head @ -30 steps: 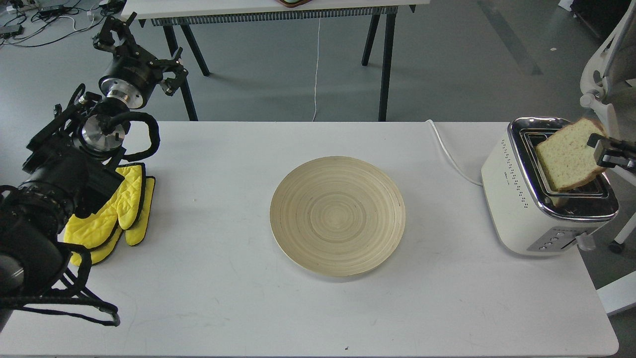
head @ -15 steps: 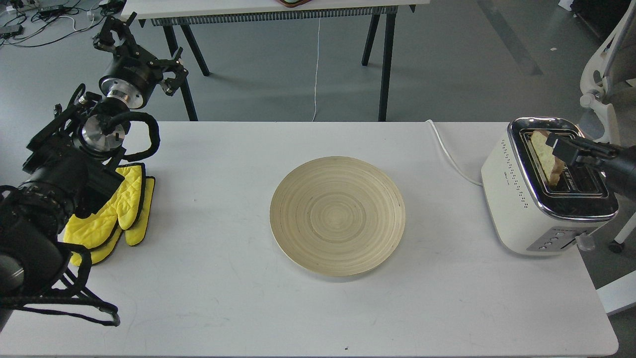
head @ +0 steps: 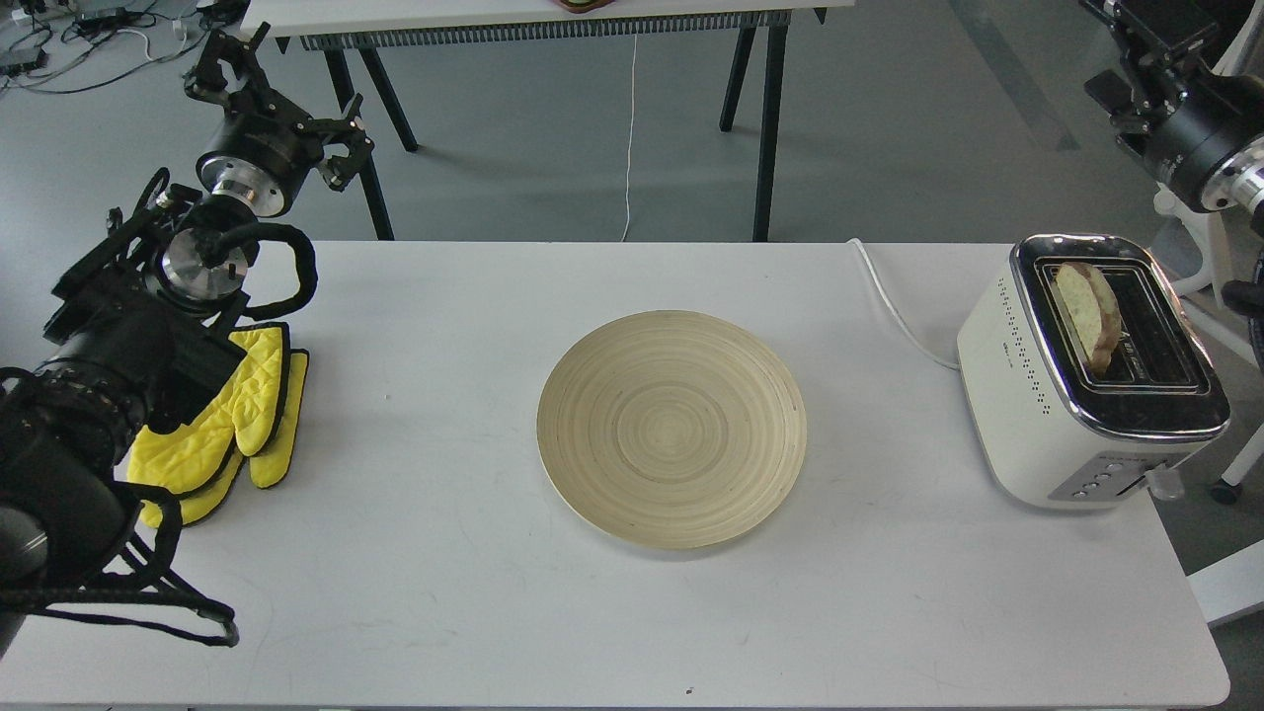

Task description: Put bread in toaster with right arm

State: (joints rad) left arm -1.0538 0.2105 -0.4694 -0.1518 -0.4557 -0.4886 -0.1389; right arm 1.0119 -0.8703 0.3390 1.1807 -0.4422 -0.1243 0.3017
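Head view: the bread (head: 1086,308) stands on edge in the left-hand slot of the toaster (head: 1076,395), its rounded crust sticking up above the chrome top and leaning a little toward the right. The toaster sits at the right edge of the counter (head: 444,553), near the far right corner, with its white cord (head: 894,306) trailing off over the far edge.

My right tool (head: 1136,39) is raised well above and beyond the toaster, off the counter past its far right corner, and nothing is in it. It is dark and partly cut by the frame, but its fingers are apart. The bread is well apart from it, lower and nearer to me.

My left tool (head: 262,84) hangs beyond the far left corner of the counter, fingers spread apart and holding nothing. Just below that arm, a pair of yellow mitts (head: 232,420) lies on the counter along the left edge. A round bamboo plate (head: 671,430) rests at the middle of the counter, bare, well apart from both the toaster and the mitts.
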